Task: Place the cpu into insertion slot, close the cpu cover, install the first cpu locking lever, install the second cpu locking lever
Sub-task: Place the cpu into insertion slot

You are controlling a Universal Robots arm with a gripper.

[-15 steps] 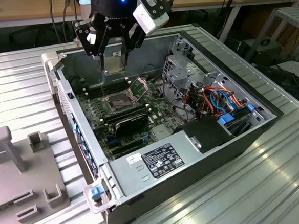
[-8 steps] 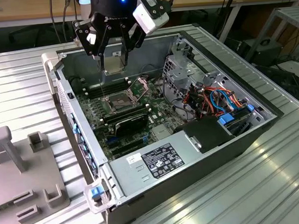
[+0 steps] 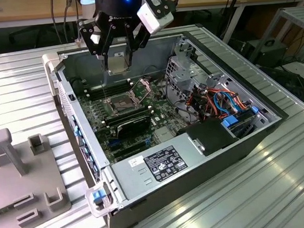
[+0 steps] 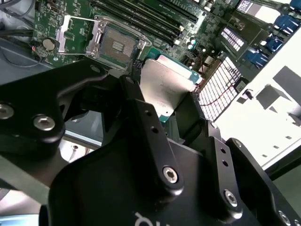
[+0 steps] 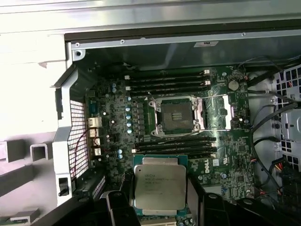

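My gripper [image 3: 117,56] is shut on the cpu [image 3: 118,65], a flat silver-grey square. It hangs above the green motherboard inside the open computer case. In the first wrist view the cpu [image 5: 160,186] sits between the black fingers [image 5: 116,207], apart from the insertion slot [image 5: 176,116], whose dark pin field lies bare. The cpu cover [image 5: 219,112] is swung open beside the slot. The second wrist view shows the cpu [image 4: 164,87] held flat, with the insertion slot [image 4: 116,45] and the raised cover [image 4: 75,30] beyond it.
Long black memory sticks [image 5: 169,82] flank the slot on both sides. In the exterior view a power supply [image 3: 160,163] fills the case's near side, with a drive cage [image 3: 182,65] and coloured cables [image 3: 219,101] to the right. A grey fixture [image 3: 20,170] stands at the left.
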